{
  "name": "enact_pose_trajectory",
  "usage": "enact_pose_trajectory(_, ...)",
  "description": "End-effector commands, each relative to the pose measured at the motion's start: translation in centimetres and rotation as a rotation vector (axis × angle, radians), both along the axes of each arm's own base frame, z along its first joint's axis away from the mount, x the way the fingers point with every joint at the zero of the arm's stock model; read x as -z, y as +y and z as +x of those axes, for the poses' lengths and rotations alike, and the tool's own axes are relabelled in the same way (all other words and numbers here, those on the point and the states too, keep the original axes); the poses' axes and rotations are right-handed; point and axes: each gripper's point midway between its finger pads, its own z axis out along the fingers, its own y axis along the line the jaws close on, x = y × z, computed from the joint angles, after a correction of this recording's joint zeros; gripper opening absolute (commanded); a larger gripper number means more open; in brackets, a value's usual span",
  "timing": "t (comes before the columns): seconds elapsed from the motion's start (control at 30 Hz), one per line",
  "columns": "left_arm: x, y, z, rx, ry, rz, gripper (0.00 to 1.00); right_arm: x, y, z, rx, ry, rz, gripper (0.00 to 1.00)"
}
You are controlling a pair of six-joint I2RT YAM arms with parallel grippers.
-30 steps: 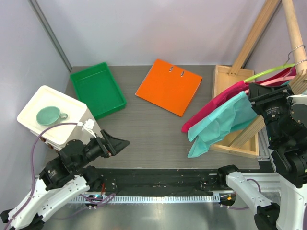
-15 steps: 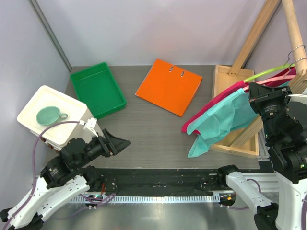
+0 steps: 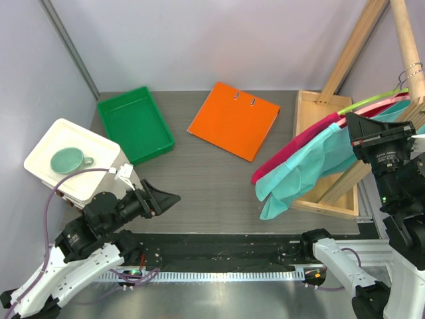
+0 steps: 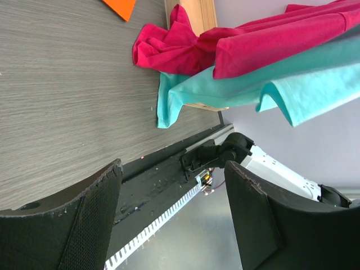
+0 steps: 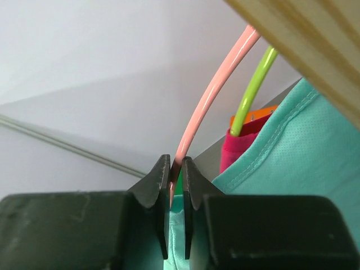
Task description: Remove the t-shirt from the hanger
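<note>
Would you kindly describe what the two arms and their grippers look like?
The left arm and right arm have black joint housings on white links. A purple cable loops along the left one. The fingers are black, tapered, with mesh-textured inner faces.

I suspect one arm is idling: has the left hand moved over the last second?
No. The left hand stays just right of the white box's near corner in the top view, open and holding nothing.
</note>
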Motion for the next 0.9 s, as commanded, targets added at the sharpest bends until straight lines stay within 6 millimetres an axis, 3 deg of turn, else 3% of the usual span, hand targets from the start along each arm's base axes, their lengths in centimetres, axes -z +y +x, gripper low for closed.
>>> enact_pose_trajectory(0.0,-2.1,-0.3,-0.1,0.016,-0.05,-0.058,0.73,-4.3,1.7,-1.2,-0.109,-0.137,0.015,0.01)
enact_pose_trajectory(0.4,-2.4,-0.2,-0.1,0.016,-0.056,-0.062,0.73,-1.6,3.4,-6.1,-0.261,-0.17,-0.098,0.01)
enact_pose_trajectory(0.73,-2.4,-2.5,-0.4,0.116,-0.039,-0.07,0.79,4.0,8.4,-7.4,-0.574,-0.13,-0.227,0.01)
enact_pose_trajectory(0.87,-3.0,-4.6,-1.3,0.236,-0.056,-0.109,0.86,4.8,9.7,-8.9,-0.67,-0.192,-0.264,0.01)
